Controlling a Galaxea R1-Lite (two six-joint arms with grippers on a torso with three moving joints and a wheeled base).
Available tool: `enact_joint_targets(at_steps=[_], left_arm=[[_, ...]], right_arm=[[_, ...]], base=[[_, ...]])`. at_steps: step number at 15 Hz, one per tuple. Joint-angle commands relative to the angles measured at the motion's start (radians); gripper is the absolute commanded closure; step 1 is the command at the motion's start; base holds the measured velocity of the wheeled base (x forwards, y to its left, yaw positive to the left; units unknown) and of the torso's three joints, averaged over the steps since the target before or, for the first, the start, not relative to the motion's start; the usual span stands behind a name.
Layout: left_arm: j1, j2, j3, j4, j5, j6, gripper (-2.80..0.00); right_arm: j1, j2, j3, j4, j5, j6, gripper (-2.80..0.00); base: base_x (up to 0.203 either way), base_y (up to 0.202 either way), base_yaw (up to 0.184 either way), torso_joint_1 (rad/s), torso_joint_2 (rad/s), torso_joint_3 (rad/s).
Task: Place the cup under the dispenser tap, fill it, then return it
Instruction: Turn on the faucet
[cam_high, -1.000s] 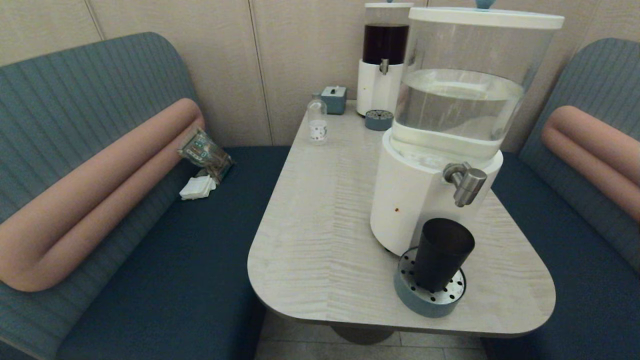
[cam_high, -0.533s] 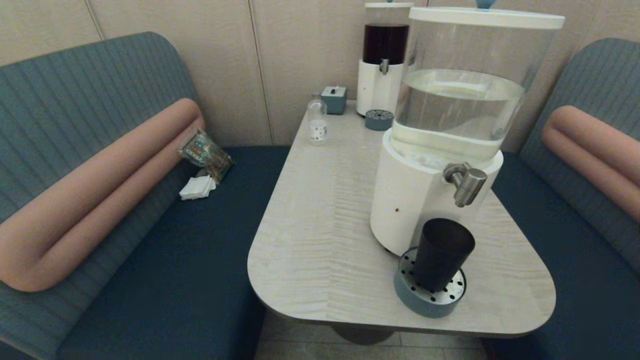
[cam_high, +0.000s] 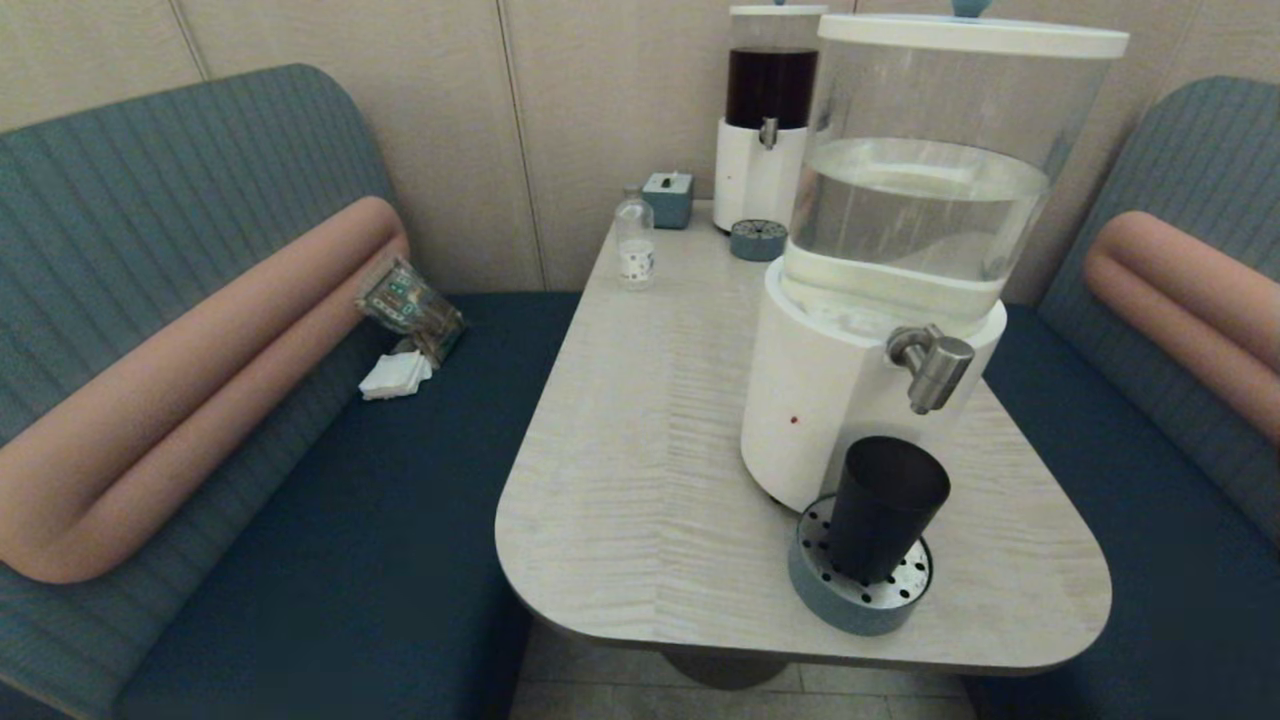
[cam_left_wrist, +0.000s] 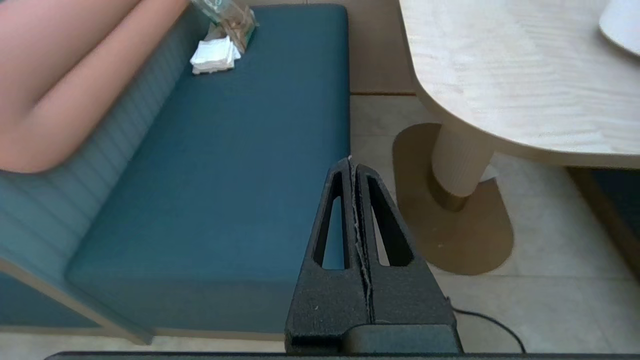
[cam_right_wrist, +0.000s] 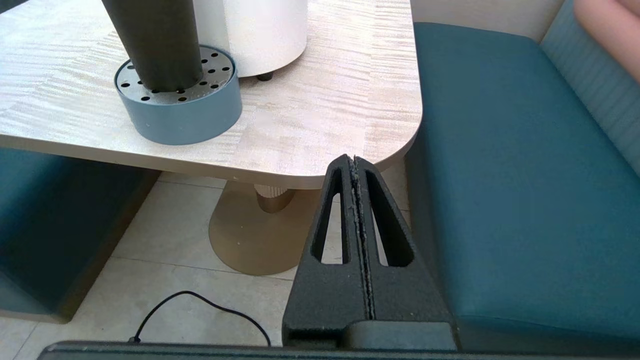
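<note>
Both my left gripper (cam_left_wrist: 354, 165) and right gripper (cam_right_wrist: 354, 162) hang below the table (cam_high: 640, 480), fingers pressed together; reaching in carelessly could topple the cup (cam_high: 884, 508) off its drip tray (cam_high: 850, 605) beneath the dispenser tap (cam_high: 932, 366).

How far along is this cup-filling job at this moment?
Done: the cup stands upright on the perforated drip tray, below the dispenser tap. In hand: nothing; the left gripper and right gripper are both shut, empty and parked below the table edge. Left: no water is visibly flowing, and whether the cup holds water can't be seen; filling and returning appear pending.
</note>
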Motion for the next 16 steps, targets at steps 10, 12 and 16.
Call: enact_joint_targets(at_steps=[10,12,16], left_arm=[[0.0,0.0,0.005,-0.025,0.0,-0.004,0.0],[0.0,0.0,0.005,-0.025,0.0,-0.004,0.0],[0.0,0.0,0.005,-0.025,0.0,-0.004,0.0]], right_arm=[[0.0,-0.002,-0.021,0.006,-0.019,-0.036,0.0],[0.0,0.009,-0.166,0.041,-0.028,-0.038,0.0],[0.0,0.188,-0.579,0.191,-0.027,-0.021,0.0]], base=[[0.0,0.0,0.0,0.0,0.0,0.0],[0.0,0.0,0.0,0.0,0.0,0.0],[0.0,0.0,0.0,0.0,0.0,0.0]])
